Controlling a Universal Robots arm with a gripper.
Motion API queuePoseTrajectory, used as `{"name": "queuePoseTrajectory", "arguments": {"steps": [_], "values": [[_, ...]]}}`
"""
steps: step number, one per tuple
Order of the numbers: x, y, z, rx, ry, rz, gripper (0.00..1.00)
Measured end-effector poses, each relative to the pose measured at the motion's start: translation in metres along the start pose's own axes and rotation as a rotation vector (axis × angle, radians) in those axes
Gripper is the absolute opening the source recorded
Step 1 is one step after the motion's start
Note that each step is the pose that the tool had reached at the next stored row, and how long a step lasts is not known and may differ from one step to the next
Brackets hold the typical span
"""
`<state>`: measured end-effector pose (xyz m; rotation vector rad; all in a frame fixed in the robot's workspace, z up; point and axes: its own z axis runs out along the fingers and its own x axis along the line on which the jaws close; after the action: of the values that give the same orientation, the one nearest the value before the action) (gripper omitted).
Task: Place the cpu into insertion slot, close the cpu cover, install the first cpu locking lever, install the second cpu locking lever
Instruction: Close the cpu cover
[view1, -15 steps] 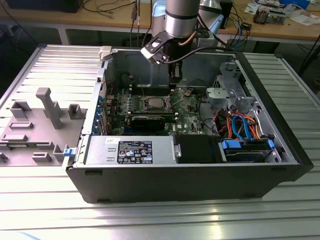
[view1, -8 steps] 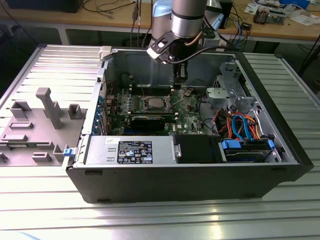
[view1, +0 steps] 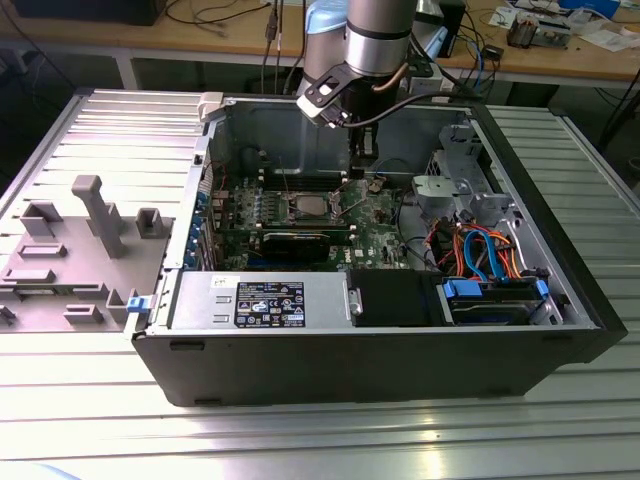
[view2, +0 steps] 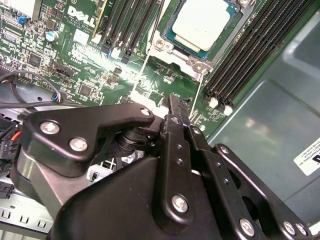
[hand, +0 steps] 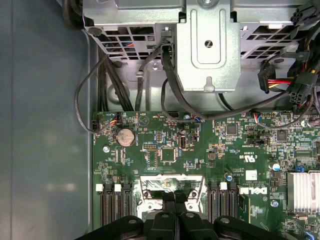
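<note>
Nearest: ribbed metal worktop (view1: 300, 440) w/ an open PC case (view1: 350, 355) lying flat on it. A grey plastic fixture (view1: 80, 230) sits beside the case, on the exterior view's left. Inside the front wall is the PSU (view1: 260, 300). On the exterior view's right there's a drive bay w/ blue and orange cables (view1: 490, 255).

Mid-case: green motherboard (view1: 375, 235), w/ a long black expansion card (view1: 300, 240) on its near side. Just past the card is the cpu (view1: 309, 207), silver top up, lying flat in the insertion slot (view2: 169, 47). RAM slots (view2: 250, 55) run along both sides of the slot.

The gripper (view1: 360, 172) hangs tip-down over the board, just beyond the slot toward the exterior view's right and close to the case's far wall. The fingers (hand: 165, 222) are clenched: in the first wrist view the two black tips meet on a thin seam, nothing seen btw them. In the second wrist view they read edge-on as one narrow blade. The tip sits nr the slot's corner, clear of the cpu. Can't tell if the tip touches the board. In the first wrist view the clenched tips overlap the silver-rimmed square btw the RAM banks.

Farther back: the arm (view1: 380, 40) comes down from above the case's rear wall. Behind it is a far worktop (view1: 560, 60) w/ loose cables and clutter.
</note>
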<state>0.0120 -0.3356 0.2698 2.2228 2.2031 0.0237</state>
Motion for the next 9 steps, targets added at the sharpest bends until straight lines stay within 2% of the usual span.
{"name": "queuePoseTrajectory", "arguments": {"steps": [9], "values": [[0.0002,0.0027,0.0001,0.0000,-0.0016,0.000,0.11]]}}
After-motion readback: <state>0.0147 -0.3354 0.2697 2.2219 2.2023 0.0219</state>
